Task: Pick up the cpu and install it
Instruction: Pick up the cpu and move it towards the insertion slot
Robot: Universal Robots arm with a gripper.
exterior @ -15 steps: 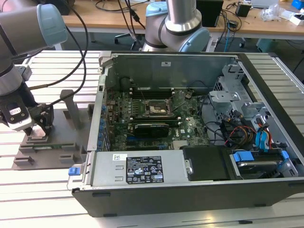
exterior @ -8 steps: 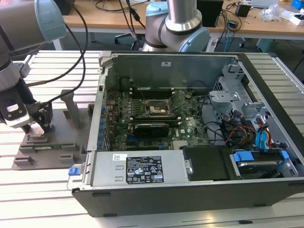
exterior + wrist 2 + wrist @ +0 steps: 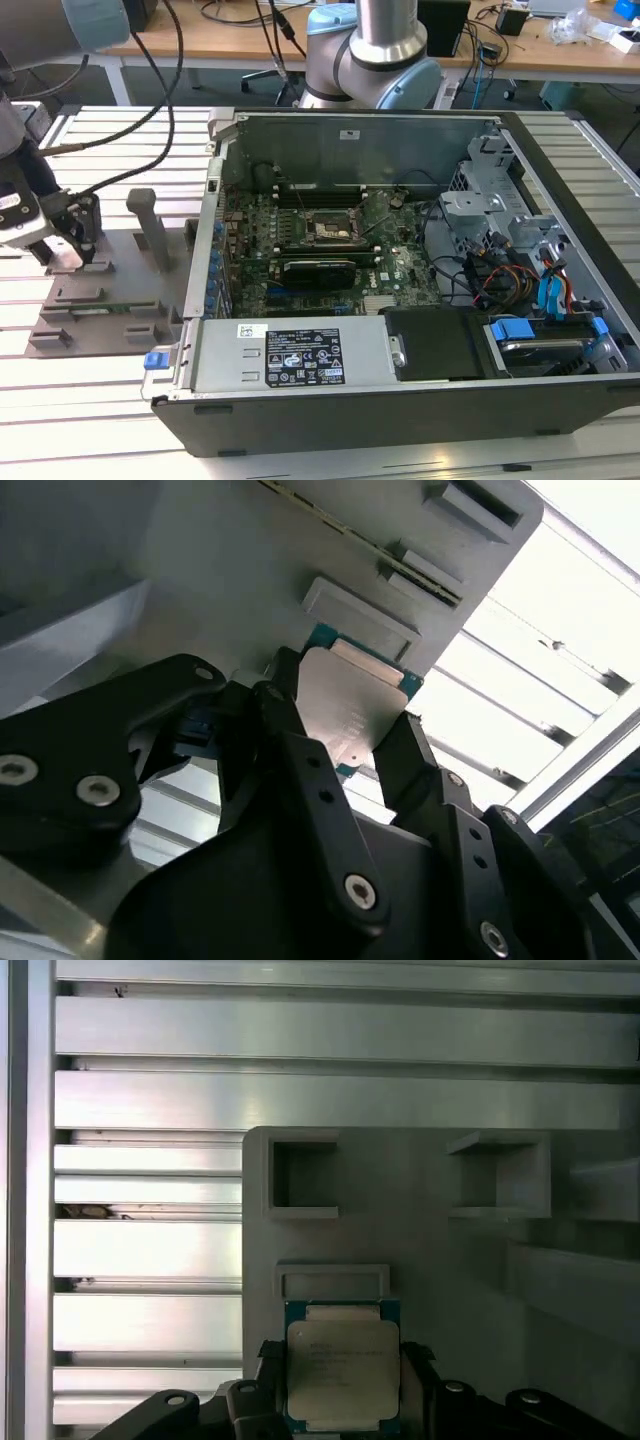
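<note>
We are looking down from afar over the computer case (image 3: 350,140) and table (image 3: 100,400) in the exterior view; both wrist views are sharing a close look past the claw (image 3: 341,1365) at the cpu (image 3: 343,1385).

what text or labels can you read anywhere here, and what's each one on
On the cpu lid: faint lines of print, too blurred to read.
On the large white label on the computer case: print and symbols, too small to read.
On the small sticker above it: too small to read.
No text is legible.
</note>
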